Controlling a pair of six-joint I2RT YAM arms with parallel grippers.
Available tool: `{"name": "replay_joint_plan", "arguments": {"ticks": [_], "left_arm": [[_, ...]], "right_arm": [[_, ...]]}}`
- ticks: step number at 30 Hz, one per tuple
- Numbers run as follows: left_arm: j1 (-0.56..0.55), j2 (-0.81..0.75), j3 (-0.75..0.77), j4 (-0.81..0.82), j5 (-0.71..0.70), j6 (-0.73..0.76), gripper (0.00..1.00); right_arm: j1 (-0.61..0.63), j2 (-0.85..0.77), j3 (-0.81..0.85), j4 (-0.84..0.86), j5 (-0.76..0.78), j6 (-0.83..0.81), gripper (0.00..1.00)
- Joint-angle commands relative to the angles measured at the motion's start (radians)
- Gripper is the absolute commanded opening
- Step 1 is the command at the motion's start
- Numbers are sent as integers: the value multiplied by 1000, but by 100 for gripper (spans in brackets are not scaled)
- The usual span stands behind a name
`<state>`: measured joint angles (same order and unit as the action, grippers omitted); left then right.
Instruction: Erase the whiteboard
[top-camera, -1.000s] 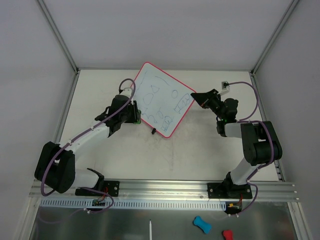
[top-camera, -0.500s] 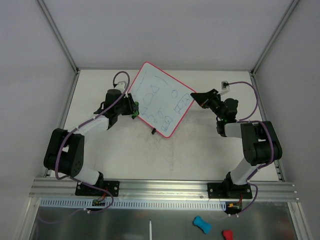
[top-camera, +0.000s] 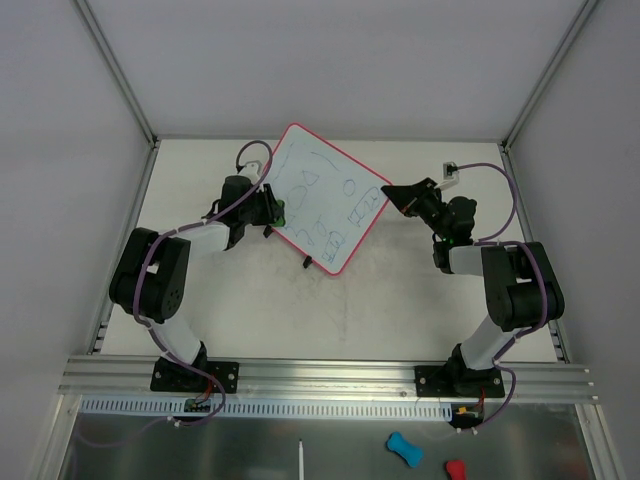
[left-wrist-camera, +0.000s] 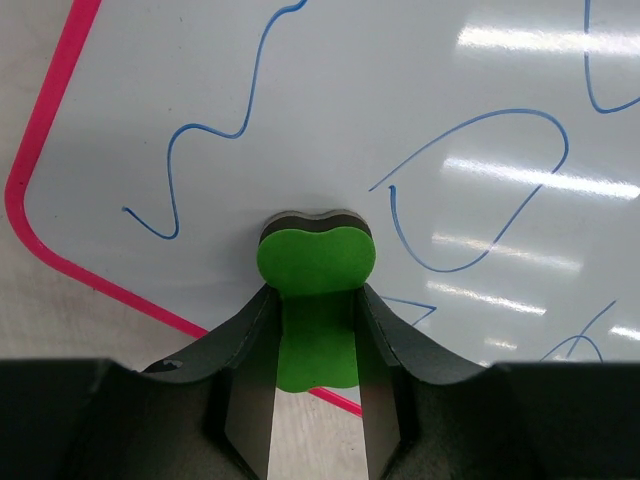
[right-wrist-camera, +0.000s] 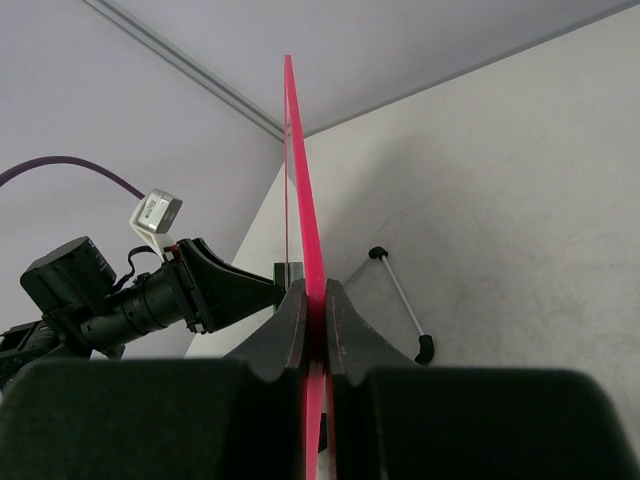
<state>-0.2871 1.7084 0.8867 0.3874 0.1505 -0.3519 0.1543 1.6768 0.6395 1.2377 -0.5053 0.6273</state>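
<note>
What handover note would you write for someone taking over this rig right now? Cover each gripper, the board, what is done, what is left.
Left gripper: shut on a green foam eraser with dark backing, against the large white pink-framed whiteboard near its edge.
Right gripper: shut on the board's opposite edge, steadying it.
Done: eraser on the board; no wiped patch visible.
Left: wipe off the blue marker scribbles across it.

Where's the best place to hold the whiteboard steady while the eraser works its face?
Pinch the pink frame at the whiteboard corner nearest the right arm, coming in edge-on from the right, as the right gripper does now. The board is thin and flat, so the jaws straddle its edge, and the drawn face stays free for the eraser.
</note>
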Motion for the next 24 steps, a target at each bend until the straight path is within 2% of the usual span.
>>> {"name": "replay_joint_plan", "arguments": {"ticks": [1, 11, 24], "left_arm": [[-1, 45, 21, 38, 26, -5, 0], [-27, 60, 1, 67, 44, -9, 0], [-233, 8, -89, 103, -95, 10, 0]], "right_arm": [[13, 3, 29, 66, -15, -31, 0], [14, 8, 31, 68, -19, -28, 0], [16, 12, 38, 66, -27, -26, 0]]}}
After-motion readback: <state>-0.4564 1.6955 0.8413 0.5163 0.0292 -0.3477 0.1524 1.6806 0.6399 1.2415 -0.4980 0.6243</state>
